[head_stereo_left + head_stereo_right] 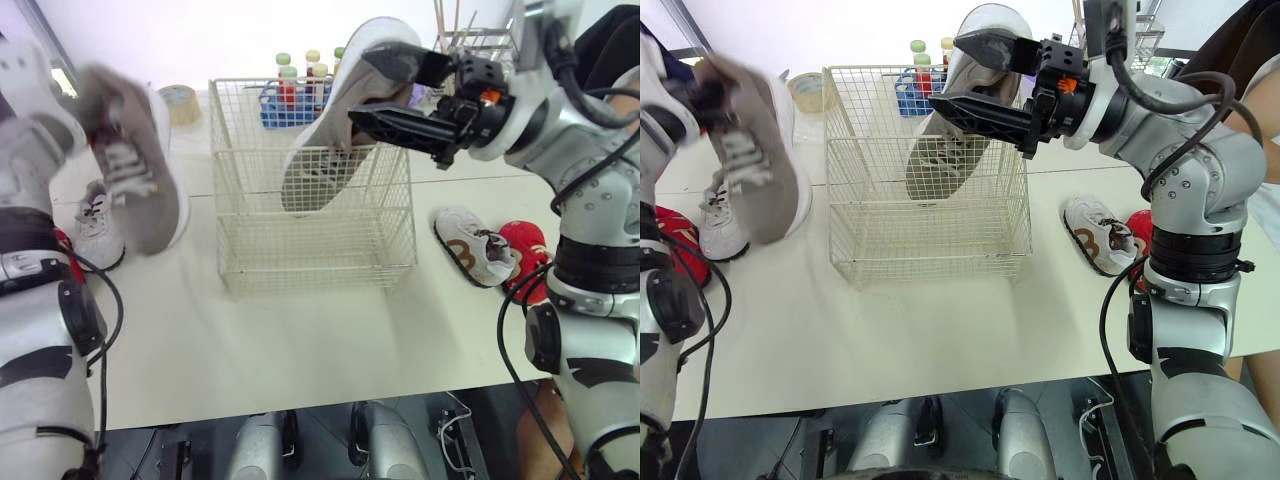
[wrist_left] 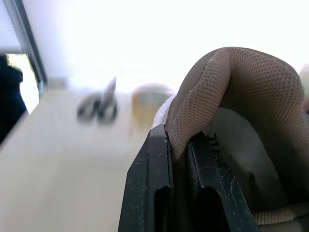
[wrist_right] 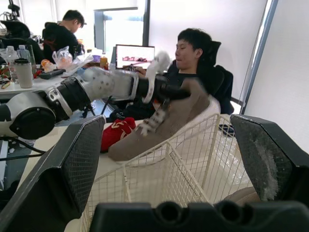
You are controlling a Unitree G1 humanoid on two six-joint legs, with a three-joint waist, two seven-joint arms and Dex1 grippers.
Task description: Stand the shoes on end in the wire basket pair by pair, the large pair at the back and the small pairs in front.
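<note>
1. Head views: the wire basket point(image 1: 310, 255) stands on the table point(image 1: 300, 340). One large grey shoe point(image 1: 325, 150) stands on end inside it, leaning toward the right wall. The right gripper point(image 1: 362, 88) is spread wide about the shoe's upper end and grips nothing; finger contact cannot be confirmed.
2. Its mate point(image 1: 135, 170) hangs in the air left of the basket. A small white shoe point(image 1: 95, 225) lies on the table below it, and a small brown-trimmed shoe point(image 1: 475, 245) lies right of the basket.
3. Left wrist view: the left gripper point(image 2: 176, 137) is clamped on the mate's heel collar.
4. Right wrist view: the fingers are far apart with nothing gripped between them.
5. Risk: the standing shoe seems propped only by its lean, so a finger snagging on the way out could topple it. The mate, pinched only by its collar, may swing and catch the rim.
</note>
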